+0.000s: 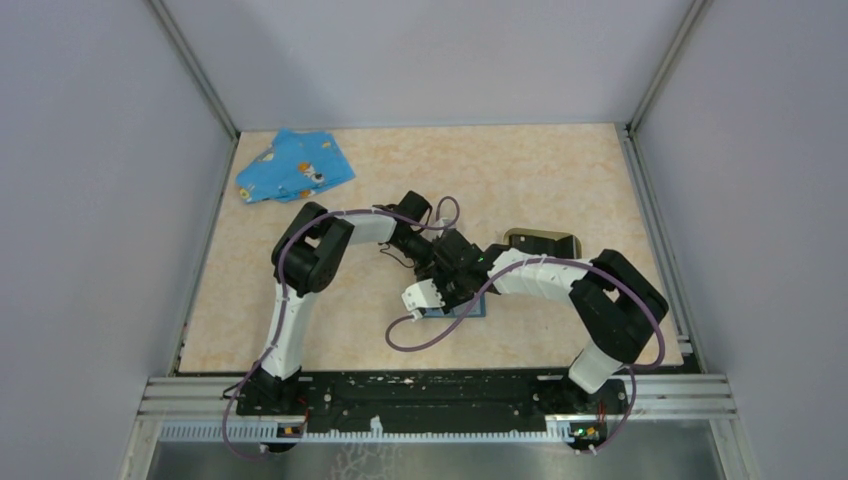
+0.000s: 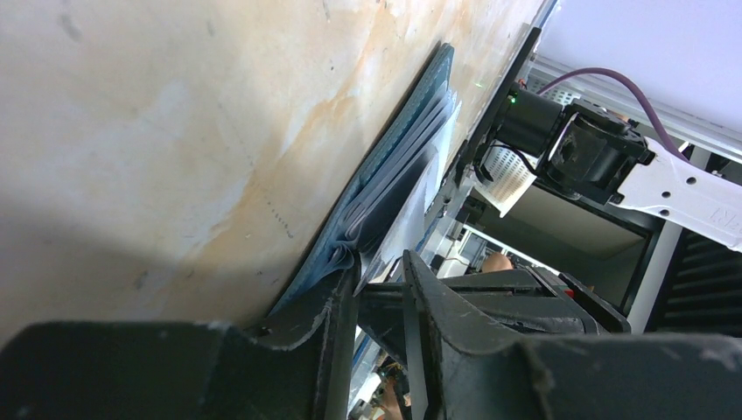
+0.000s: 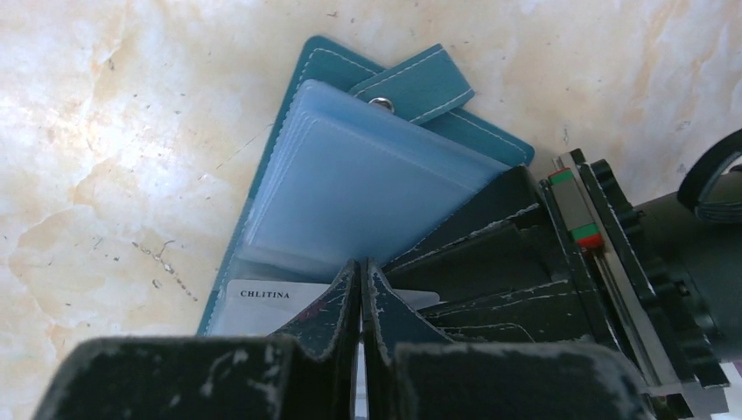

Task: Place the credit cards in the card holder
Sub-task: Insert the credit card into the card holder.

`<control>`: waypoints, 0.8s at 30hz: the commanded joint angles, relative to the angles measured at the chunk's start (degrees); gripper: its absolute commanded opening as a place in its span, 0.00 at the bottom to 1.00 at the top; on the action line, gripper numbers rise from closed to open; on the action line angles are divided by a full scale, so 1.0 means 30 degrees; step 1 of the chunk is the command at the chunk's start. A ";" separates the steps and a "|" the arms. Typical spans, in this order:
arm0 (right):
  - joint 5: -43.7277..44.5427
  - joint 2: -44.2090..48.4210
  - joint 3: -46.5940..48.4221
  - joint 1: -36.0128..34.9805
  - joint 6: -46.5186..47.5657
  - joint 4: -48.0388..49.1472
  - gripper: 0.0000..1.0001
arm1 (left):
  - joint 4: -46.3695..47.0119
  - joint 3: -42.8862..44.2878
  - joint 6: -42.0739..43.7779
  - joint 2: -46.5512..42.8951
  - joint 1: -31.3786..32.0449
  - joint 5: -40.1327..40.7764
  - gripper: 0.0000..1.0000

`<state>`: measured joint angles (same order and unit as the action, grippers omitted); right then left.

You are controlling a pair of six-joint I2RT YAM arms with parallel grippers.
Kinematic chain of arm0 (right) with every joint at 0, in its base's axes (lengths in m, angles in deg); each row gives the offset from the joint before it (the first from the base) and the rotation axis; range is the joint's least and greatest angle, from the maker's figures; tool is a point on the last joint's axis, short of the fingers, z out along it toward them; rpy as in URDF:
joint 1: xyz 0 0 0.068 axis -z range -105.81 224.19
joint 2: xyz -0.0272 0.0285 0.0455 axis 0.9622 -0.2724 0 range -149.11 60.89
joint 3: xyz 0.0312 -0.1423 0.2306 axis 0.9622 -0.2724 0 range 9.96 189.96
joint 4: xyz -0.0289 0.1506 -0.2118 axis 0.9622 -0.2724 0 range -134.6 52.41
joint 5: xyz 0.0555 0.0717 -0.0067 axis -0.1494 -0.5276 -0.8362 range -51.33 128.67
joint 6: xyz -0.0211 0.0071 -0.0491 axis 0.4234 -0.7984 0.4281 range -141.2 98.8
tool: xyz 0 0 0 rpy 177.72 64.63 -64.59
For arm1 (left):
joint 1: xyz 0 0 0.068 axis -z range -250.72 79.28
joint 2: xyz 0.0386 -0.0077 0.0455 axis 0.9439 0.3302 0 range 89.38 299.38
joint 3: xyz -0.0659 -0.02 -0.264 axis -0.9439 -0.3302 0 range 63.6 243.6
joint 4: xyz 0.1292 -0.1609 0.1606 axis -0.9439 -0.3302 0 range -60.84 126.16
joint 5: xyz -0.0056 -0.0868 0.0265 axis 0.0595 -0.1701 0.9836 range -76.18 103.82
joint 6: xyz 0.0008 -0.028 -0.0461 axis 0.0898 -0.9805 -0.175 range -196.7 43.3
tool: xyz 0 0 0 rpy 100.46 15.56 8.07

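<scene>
An open blue case point(image 3: 302, 105) with clear plastic sleeves point(image 3: 367, 175) lies flat on the table under both grippers; in the top view it shows as a blue case point(image 1: 472, 312). A white card point(image 3: 262, 302) printed CHLITINA sits in its near sleeve. My right gripper point(image 3: 361, 267) is shut, its tips resting on the sleeves just above that card. My left gripper point(image 2: 381, 271) stands slightly open at the edge of the case point(image 2: 411, 114), one finger point(image 2: 346, 289) against the sleeve stack. The tan-rimmed dark tray point(image 1: 543, 242) stands apart, behind the right arm.
A blue patterned cloth point(image 1: 293, 167) lies at the back left corner. Grey walls and metal rails close the table point(image 1: 560, 170) on three sides. The two arms cross closely at the table's middle, with a purple cable point(image 1: 415, 343) looping in front of them.
</scene>
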<state>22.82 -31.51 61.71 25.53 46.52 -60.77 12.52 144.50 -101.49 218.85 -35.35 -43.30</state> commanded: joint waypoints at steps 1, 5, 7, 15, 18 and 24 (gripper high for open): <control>0.0857 0.0457 0.0204 -0.0036 0.0989 -0.1121 0.00 | 0.0556 -0.0538 0.1234 0.1689 0.0286 0.3995 0.34; 0.1108 0.0729 0.0376 0.0169 0.1406 -0.1935 0.00 | 0.0556 -0.0538 0.1205 0.1634 0.0295 0.4011 0.34; 0.1032 0.0890 0.0444 0.0431 0.1626 -0.2396 0.00 | 0.0606 -0.0538 0.1177 0.1663 0.0297 0.4014 0.34; 0.0077 0.1711 0.0446 0.1751 0.1623 -0.2828 0.00 | 0.0970 -0.0636 0.0885 0.1387 0.0283 0.4127 0.35; -0.2814 0.2248 0.0750 0.2504 0.1006 -0.3167 0.00 | 0.1425 -0.0690 0.0598 0.1094 0.0282 0.3922 0.35; -0.5751 0.3047 0.0683 0.3549 0.0330 -0.2960 0.03 | 0.2073 -0.0778 -0.0071 0.0623 0.0289 0.3869 0.37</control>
<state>13.74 -25.61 61.82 34.99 49.19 -70.04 14.11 143.91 -103.26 218.58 -35.32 -43.67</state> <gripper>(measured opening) 0.016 0.353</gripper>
